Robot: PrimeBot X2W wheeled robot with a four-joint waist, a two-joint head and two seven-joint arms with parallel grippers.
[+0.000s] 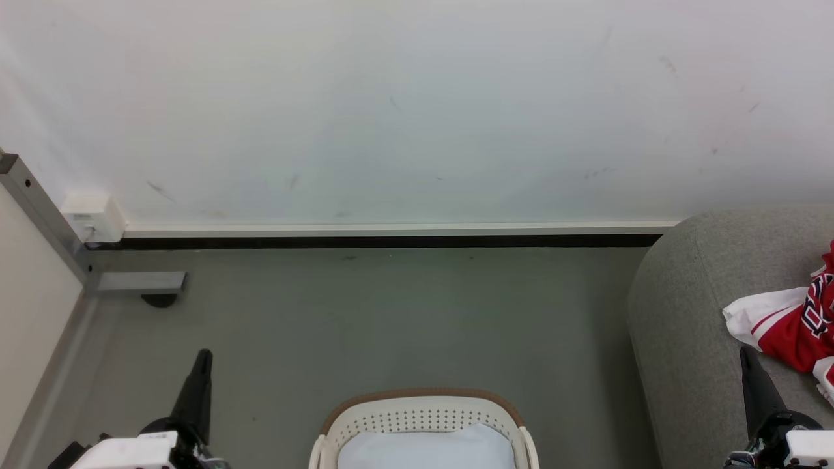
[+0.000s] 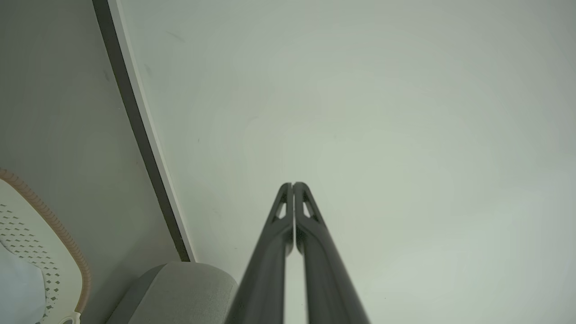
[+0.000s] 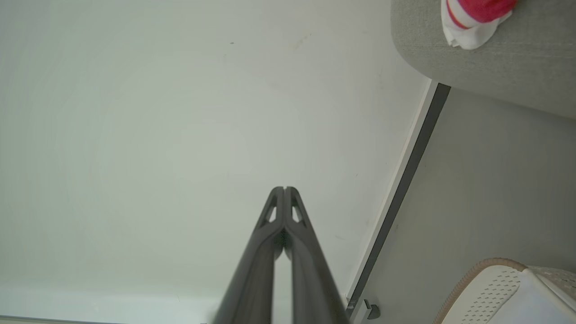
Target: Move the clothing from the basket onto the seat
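**Item:** red sports jersey with white stripes and dark lettering [image 1: 798, 322]. Lies crumpled on the large light grey fabric sofa [image 1: 684, 312], out of the cream-white perforated plastic basket with brown rim [image 1: 422, 398].

**Basket contents:** plain pale blue-white cloth [image 1: 427, 449], not for moving.

**Right claw** [image 1: 747, 355]: clenched, empty, raised clear of the jersey, pointing toward the wall.

**Left claw** [image 1: 204, 357]: clenched, empty, above the grey floor [image 1: 391, 326].

**Judgement:** transfer looks complete. Any retreat of the right claw should stay clear of the hem to avoid snagging it.

Long dark tapered fingers [image 2: 270, 252], triangular cut-outs near tips; white wrist housings [image 1: 130, 449], black joints [image 1: 775, 422] behind.
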